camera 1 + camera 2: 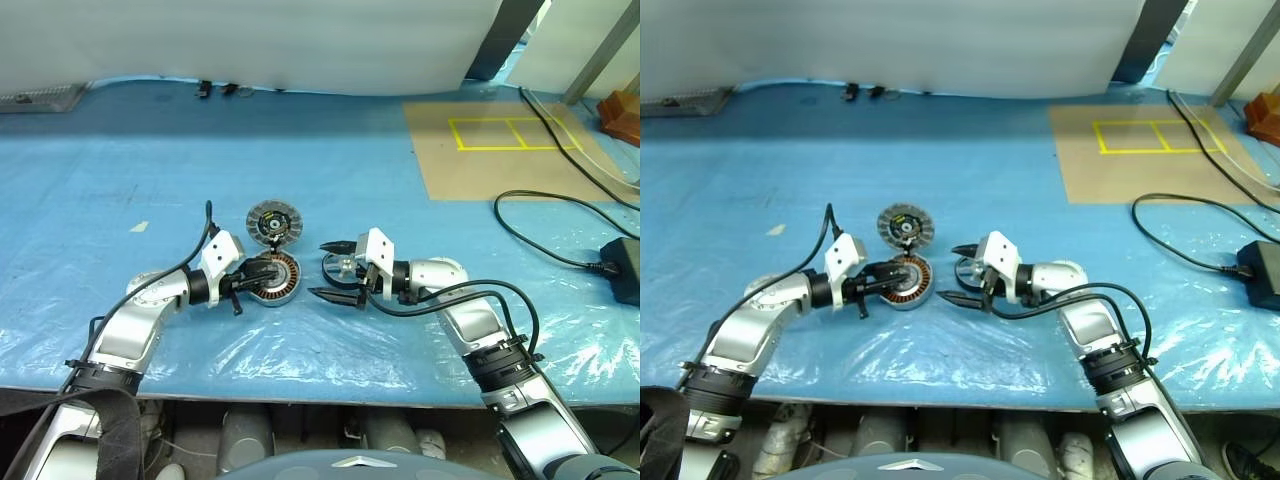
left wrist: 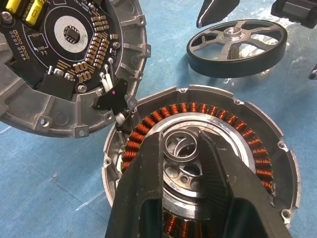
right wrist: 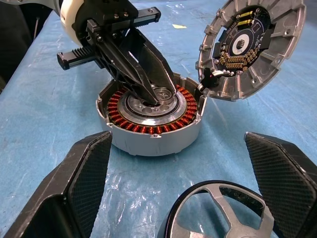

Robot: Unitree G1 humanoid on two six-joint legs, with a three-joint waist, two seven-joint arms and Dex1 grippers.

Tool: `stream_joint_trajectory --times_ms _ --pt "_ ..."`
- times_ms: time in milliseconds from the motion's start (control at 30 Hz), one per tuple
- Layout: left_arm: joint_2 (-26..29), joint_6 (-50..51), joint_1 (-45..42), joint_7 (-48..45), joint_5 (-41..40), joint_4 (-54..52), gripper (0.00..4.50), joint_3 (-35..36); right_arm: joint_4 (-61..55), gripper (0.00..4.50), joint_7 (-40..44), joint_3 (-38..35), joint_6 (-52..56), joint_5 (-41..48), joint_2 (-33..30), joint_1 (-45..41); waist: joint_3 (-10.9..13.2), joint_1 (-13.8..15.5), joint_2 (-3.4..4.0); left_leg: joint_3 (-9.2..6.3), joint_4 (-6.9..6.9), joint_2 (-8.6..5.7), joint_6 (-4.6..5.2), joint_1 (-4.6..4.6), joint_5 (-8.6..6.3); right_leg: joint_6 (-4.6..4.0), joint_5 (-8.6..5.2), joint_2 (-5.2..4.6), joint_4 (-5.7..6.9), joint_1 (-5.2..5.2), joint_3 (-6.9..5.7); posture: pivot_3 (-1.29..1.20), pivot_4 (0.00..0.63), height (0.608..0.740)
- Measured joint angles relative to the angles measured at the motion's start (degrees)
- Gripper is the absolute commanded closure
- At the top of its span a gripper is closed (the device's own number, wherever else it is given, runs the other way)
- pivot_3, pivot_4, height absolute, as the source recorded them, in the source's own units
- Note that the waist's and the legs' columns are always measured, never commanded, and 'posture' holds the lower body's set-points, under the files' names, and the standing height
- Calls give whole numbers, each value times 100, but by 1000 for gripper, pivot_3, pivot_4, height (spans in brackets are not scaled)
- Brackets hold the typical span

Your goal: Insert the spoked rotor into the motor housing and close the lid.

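Observation:
The motor housing (image 3: 148,134) lies on the blue sheet with its copper windings (image 2: 247,144) showing. Its lid (image 1: 272,222) stands open at the far rim, tilted up, its circuit-board face (image 2: 69,54) turned toward me. My left gripper (image 1: 268,272) reaches in from the left, its fingers (image 2: 148,188) closed narrowly on a small silver ring over the centre hub. Just right of the housing the spoked rotor (image 1: 343,268) lies flat, a black ring with silvery spokes (image 3: 220,201). My right gripper (image 1: 318,270) is wide open, one finger on each side of the rotor, not touching it.
A brown board with yellow tape (image 1: 500,140) lies at the back right. A black cable (image 1: 560,230) runs to a black adapter (image 1: 625,270) at the right edge. The table's front edge runs just below my arms.

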Motion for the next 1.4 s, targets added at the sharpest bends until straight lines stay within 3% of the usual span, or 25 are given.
stream_joint_trajectory --times_ms 267,533,767,867,1133,1400 --pt "7 92 0 -8 -6 -50 3798 -7 0 0 -11 2 0 -14 0 -5 0 0 0 0 1 0 0 0 0 0 0 0 2 0 0 0 150 740" --pt "54 183 52 28 -28 -150 1065 -21 1 0 -27 4 -2 -21 1 -22 0 0 1 0 5 0 0 1 0 0 0 -1 5 3 0 0 150 740" --pt "-68 641 266 332 -661 -448 1065 546 13 0 -30 5 -27 -57 1 -21 0 -4 1 0 10 1 -2 0 -2 -1 0 0 12 3 0 0 150 740" --pt "-68 686 336 394 -805 -510 1698 706 32 0 -25 8 -49 -87 14 -21 0 1 1 -1 13 0 -1 0 -3 -1 0 -1 12 3 0 0 150 740" --pt "-147 727 391 475 -914 -564 4470 690 160 0 14 13 -99 -127 50 -22 0 1 1 -1 13 0 0 1 -3 -1 0 -1 12 3 0 0 150 740" --pt "-230 342 -36 620 -366 -211 4470 296 159 0 -11 61 -106 -139 102 -25 -1 -2 0 -3 15 0 1 0 -1 -1 0 0 13 3 0 0 150 740"
